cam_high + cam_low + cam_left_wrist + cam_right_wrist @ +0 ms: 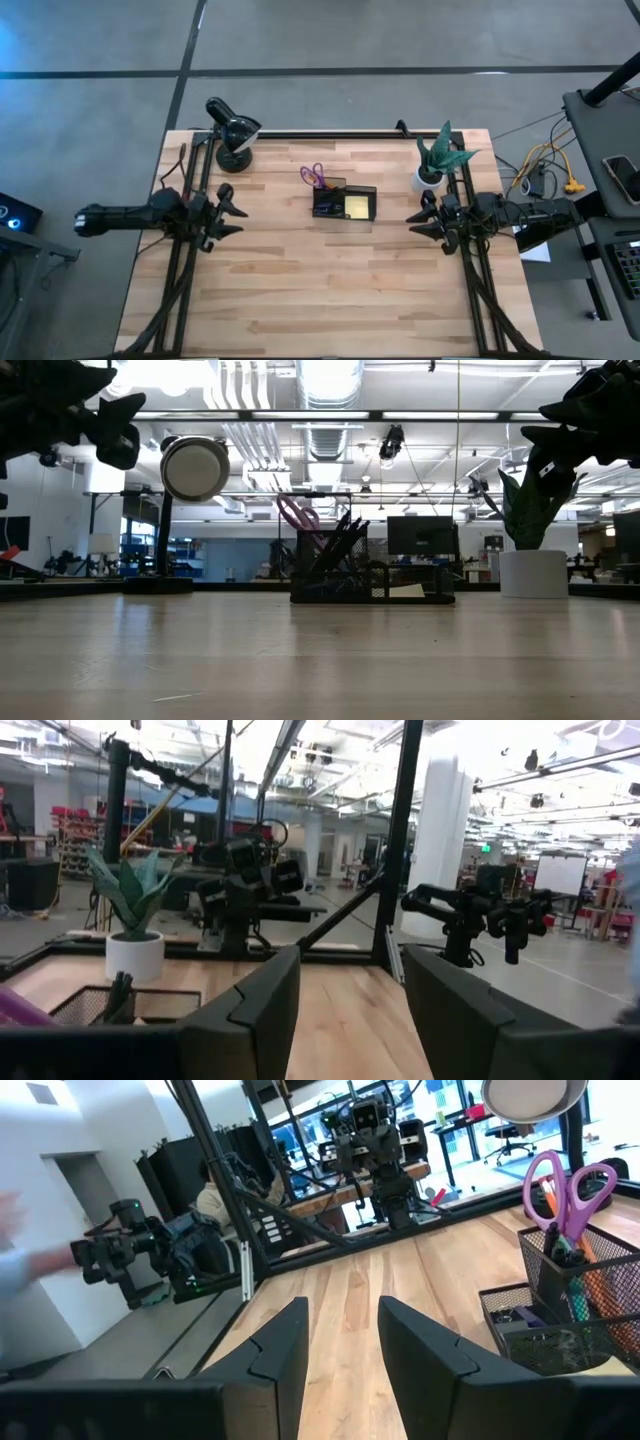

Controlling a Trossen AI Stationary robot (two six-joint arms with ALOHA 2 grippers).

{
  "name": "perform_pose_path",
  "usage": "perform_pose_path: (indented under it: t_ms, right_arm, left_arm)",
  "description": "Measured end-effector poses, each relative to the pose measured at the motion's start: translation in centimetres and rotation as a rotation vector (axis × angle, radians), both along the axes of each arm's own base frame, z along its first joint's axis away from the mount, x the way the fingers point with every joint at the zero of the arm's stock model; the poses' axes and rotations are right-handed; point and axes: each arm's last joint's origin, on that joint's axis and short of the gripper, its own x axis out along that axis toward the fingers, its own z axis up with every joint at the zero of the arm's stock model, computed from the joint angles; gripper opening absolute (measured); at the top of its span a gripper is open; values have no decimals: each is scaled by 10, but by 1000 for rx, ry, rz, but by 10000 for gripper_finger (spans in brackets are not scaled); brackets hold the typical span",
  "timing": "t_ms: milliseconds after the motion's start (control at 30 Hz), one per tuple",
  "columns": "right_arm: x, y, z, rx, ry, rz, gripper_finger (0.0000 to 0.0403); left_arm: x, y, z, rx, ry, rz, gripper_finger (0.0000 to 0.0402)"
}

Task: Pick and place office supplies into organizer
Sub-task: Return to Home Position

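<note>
The organizer point(345, 203), a dark mesh box with compartments, stands at the table's middle. Purple-handled scissors point(314, 176) stick up from its tall left compartment, blades down, beside several pens point(340, 535). A yellow sticky-note pad point(358, 206) lies in its low right part. My left gripper point(232, 210) hovers open left of the organizer, pointing level toward it, nothing between its fingers point(262, 1010). My right gripper point(420, 218) hovers open to the right of the organizer, also level and empty. In the right wrist view the scissors point(568, 1185) and organizer point(560, 1315) show off to one side.
A black desk lamp point(232, 132) stands at the far left corner and a green potted plant point(440, 155) at the far right, close to my right gripper. Bare wood point(330, 290) lies between the organizer and the near edge. Black frame rails point(330, 133) run along the far edge.
</note>
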Motion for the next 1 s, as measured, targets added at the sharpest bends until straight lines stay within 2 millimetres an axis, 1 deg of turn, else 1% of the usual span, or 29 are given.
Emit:
perform_pose_path:
  t_ms: [433,1000]
  right_arm:
    - [0,0,0,0,0,0,116]
    - [0,0,0,0,0,0,116]
  left_arm:
    - [3,0,-3,0,33,0,162]
    - [2,0,-3,0,33,0,162]
